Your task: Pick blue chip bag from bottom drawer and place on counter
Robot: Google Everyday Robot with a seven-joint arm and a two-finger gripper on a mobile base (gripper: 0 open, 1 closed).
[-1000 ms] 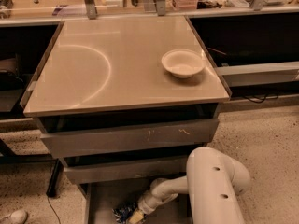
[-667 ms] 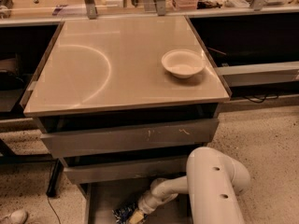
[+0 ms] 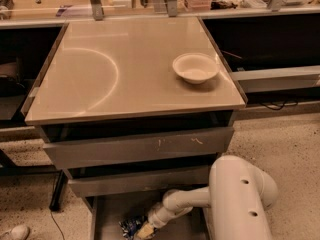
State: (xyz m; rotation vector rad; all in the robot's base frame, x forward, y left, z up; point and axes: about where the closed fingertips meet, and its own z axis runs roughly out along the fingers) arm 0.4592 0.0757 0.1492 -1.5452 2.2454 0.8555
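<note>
Gripper (image 3: pixel 145 230) low in the grey metal bottom drawer (image 3: pixel 112 211).
Crinkled dark-blue foil chip bag (image 3: pixel 131 226) touches it, opposite the white arm (image 3: pixel 185 200); whether it grasps cannot be told.

- The counter (image 3: pixel 100 84), at mid-frame, is finished in glossy beige-grey and marked by a pale curved arc.
- The bowl (image 3: pixel 195 67), at centre right, is coloured plain white.
- The blue chip bag (image 3: pixel 131 226), at bottom centre, is printed dark blue with white patches.
- The bottom drawer (image 3: pixel 112 211) is painted flat grey.
- The gripper (image 3: pixel 145 230), at the bottom edge by the bag, is seen in pale tan; the arm (image 3: pixel 240 199) is coloured off-white.
- The drawer front (image 3: pixel 140 146) is grey, flecked with white scratches.
</note>
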